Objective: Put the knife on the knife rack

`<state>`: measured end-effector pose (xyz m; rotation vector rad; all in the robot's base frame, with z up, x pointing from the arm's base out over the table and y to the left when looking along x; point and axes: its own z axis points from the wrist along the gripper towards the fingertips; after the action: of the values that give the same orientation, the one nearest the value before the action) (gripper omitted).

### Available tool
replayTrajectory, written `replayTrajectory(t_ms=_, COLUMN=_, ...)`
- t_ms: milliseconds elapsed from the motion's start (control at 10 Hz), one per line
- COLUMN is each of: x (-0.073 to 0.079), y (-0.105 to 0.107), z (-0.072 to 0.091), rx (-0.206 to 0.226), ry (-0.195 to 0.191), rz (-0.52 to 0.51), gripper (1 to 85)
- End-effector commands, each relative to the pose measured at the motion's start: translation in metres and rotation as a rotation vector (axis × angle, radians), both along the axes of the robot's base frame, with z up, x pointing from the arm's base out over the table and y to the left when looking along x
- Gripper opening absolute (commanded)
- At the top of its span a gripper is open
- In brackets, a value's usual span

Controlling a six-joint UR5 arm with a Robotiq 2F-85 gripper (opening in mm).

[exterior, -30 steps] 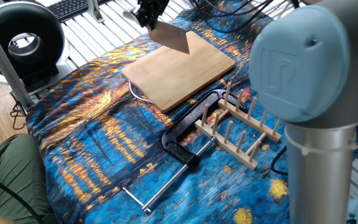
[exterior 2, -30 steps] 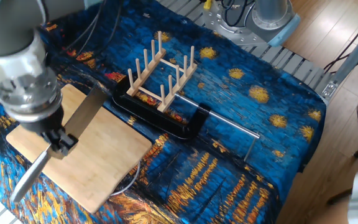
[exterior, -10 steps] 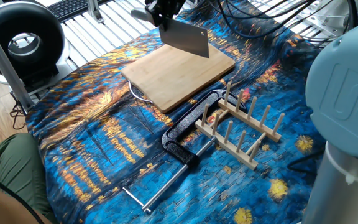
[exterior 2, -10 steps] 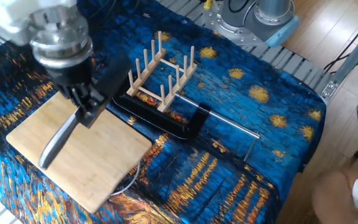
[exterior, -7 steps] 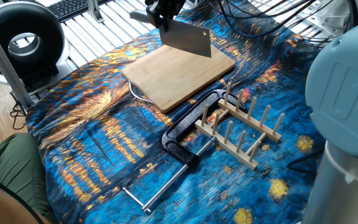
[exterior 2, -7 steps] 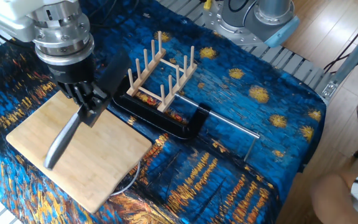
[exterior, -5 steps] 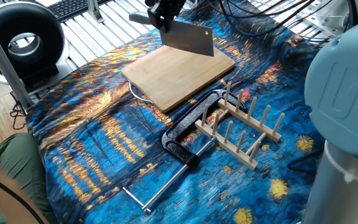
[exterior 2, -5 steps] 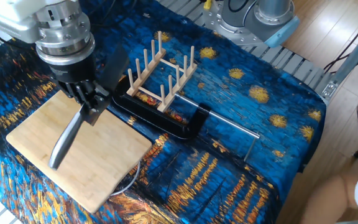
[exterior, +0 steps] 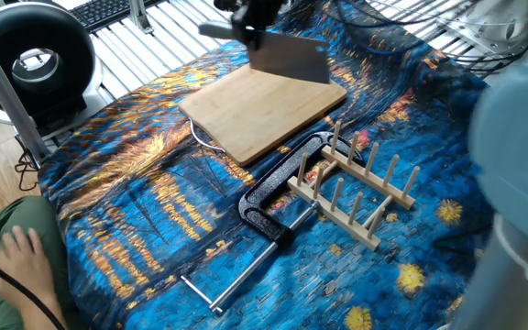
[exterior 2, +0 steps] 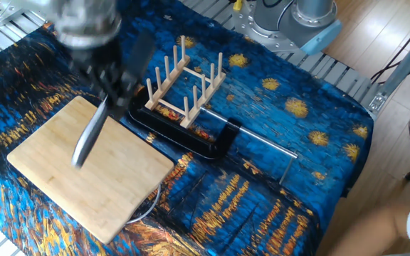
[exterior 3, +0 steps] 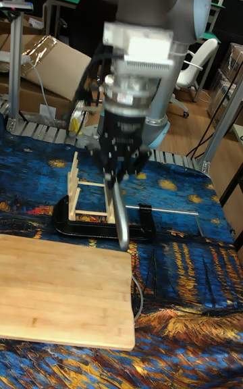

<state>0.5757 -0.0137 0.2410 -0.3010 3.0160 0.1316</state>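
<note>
The UR5's gripper [exterior 3: 120, 167] carries the knife [exterior: 287, 57] in mid-air above the far edge of the bamboo cutting board [exterior: 262, 110], its jaws closed on the handle end, the broad grey blade standing on edge and hanging clear of the wood. In the tall fixed view the handle slopes down and forward from the jaws, its tip over the gap between the board and the black clamp [exterior 2: 184, 139]. The knife rack [exterior 2: 184, 89] stands empty on the starry blue cloth [exterior 2: 276, 107] that covers the bench, just beyond the jaws and off to one side, resting against the clamp's frame, with the clamp's thin metal bar [exterior 2: 251, 140] running away from it. The step in hand appears to be the carry from board to rack. The next move would call for bringing the blade over the pegs, lining it up with a slot between two dowels and lowering it in before letting go.
</note>
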Motion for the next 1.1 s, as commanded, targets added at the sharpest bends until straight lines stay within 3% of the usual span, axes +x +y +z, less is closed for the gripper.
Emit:
replayTrajectory(t_ms=0, x=-0.044, y=-0.005, z=0.02, rx=0.032, ry=-0.019, rz=0.0, gripper=1.0)
replayTrajectory(t_ms=200, x=-0.032, y=-0.009, z=0.013, rx=-0.002, ry=-0.023, rz=0.072, gripper=1.0)
replayTrajectory(t_ms=700, x=-0.038, y=-0.006, z=0.012, rx=-0.009, ry=-0.023, rz=0.277, gripper=1.0)
replayTrajectory(t_ms=900, x=-0.048, y=-0.002, z=0.012, rx=0.009, ry=0.009, rz=0.309, gripper=1.0)
replayTrajectory(t_ms=1000, x=-0.065, y=-0.002, z=0.015, rx=0.011, ry=0.002, rz=0.305, gripper=1.0)
